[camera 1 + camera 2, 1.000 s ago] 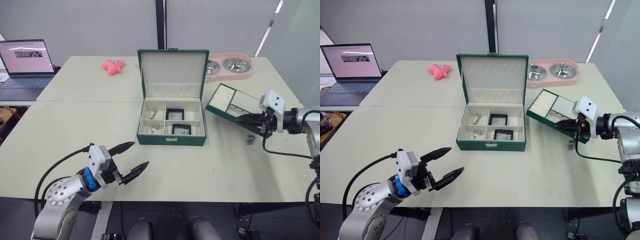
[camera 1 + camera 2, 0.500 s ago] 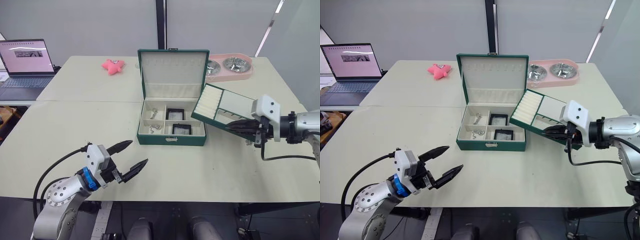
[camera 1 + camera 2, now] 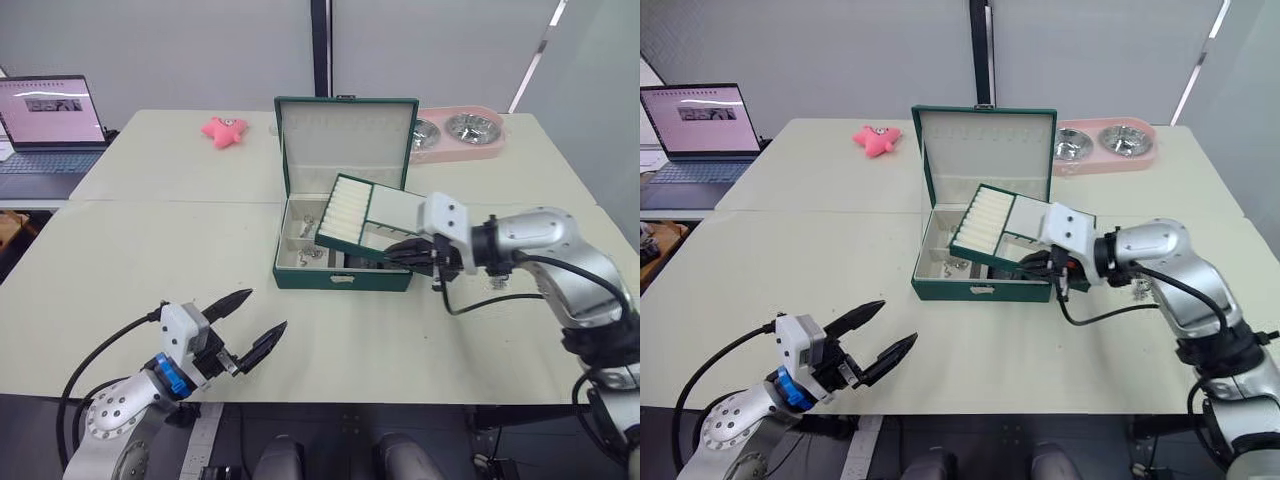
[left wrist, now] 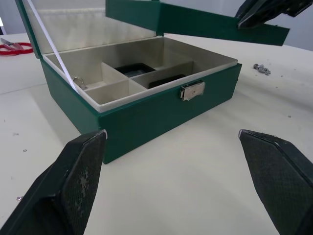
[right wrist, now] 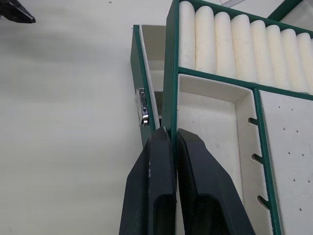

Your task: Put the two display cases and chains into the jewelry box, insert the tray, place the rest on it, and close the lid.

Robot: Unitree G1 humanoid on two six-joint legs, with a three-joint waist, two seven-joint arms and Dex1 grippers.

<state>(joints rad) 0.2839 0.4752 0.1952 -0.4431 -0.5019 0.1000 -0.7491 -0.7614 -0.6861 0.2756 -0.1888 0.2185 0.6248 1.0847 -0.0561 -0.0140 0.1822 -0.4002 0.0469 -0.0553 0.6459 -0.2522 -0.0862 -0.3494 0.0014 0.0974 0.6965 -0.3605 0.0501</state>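
Note:
The dark green jewelry box (image 3: 340, 280) stands open at the table's middle, its lid (image 3: 345, 135) upright. My right gripper (image 3: 402, 252) is shut on the rim of the tray (image 3: 365, 210), holding it tilted above the box's right half; its fingers (image 5: 156, 161) pinch the green edge. Under the tray, two black display cases (image 4: 131, 69) lie in the box's right compartments. Silver chains (image 3: 303, 255) rest in the left compartments, and another chain (image 3: 1143, 290) lies on the table right of the box. My left gripper (image 3: 262, 312) hovers open near the front left edge.
A laptop (image 3: 45, 115) sits at the far left. A pink star toy (image 3: 224, 130) lies behind the box to the left. A pink double pet bowl (image 3: 460, 133) stands behind it to the right.
My right gripper has carried the tray leftward from the table's right side to above the open box. The left gripper stays open and has dropped slightly lower.

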